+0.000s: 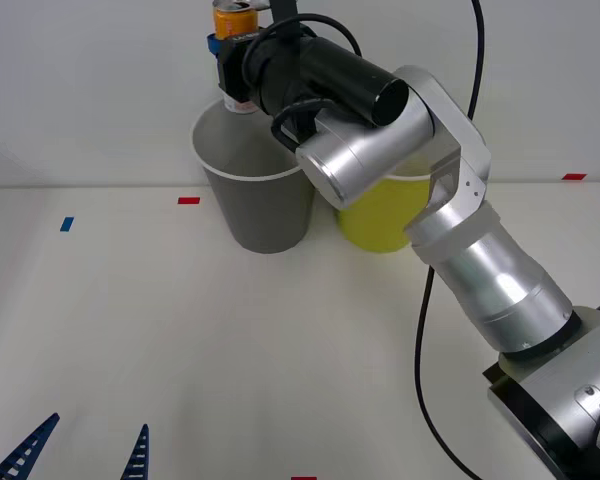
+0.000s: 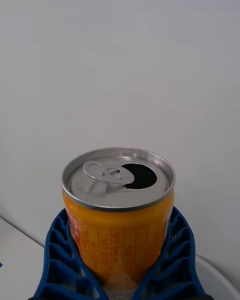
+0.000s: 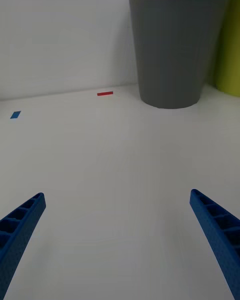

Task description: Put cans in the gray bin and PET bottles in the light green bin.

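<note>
My right gripper (image 1: pixel 235 45) is shut on an orange can (image 1: pixel 233 17), holding it upright above the far rim of the gray bin (image 1: pixel 260 205). In the right wrist view the can (image 2: pixel 118 215) sits between the blue fingers (image 2: pixel 62 260), its silver top open with the pull tab up. The light green bin (image 1: pixel 380 215) stands just right of the gray bin, partly behind my right arm. My left gripper (image 1: pixel 80 455) hangs open low at the near left of the table, facing the gray bin (image 3: pixel 172 50) from a distance. No PET bottles are in view.
The white table (image 1: pixel 180 340) carries small tape marks: a red one (image 1: pixel 188 200), a blue one (image 1: pixel 67 224) and a red one at far right (image 1: pixel 574 176). A black cable (image 1: pixel 420 330) hangs beside my right arm. A white wall is behind the bins.
</note>
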Action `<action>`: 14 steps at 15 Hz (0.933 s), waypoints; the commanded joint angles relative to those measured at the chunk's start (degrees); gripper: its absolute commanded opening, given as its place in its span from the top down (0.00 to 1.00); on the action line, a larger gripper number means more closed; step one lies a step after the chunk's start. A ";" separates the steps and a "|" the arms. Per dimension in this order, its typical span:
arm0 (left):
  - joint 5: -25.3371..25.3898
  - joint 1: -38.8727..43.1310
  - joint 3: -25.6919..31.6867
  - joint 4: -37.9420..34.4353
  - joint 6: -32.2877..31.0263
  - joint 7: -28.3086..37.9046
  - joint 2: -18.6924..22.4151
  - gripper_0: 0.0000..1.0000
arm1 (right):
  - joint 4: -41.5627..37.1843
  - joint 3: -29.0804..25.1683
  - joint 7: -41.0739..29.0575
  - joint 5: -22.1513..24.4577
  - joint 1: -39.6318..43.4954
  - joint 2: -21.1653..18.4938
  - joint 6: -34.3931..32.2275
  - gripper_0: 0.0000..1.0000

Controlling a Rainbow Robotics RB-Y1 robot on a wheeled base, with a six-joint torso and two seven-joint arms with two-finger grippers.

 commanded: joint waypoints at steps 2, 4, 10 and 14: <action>0.00 0.00 0.00 0.00 0.00 0.00 0.00 0.00 | 0.02 0.10 -0.13 2.38 0.04 0.39 0.06 0.31; 0.00 0.00 0.00 0.00 0.00 0.00 0.00 0.00 | 0.02 -0.52 0.13 5.11 0.47 1.79 -0.02 0.00; 0.00 0.00 0.00 0.00 0.00 0.00 0.00 0.00 | -6.22 -3.77 1.98 11.09 7.86 4.69 -4.16 0.00; 0.00 0.00 0.00 0.00 0.00 0.00 0.00 0.00 | -22.13 -6.40 2.06 11.61 21.39 2.76 -4.07 0.00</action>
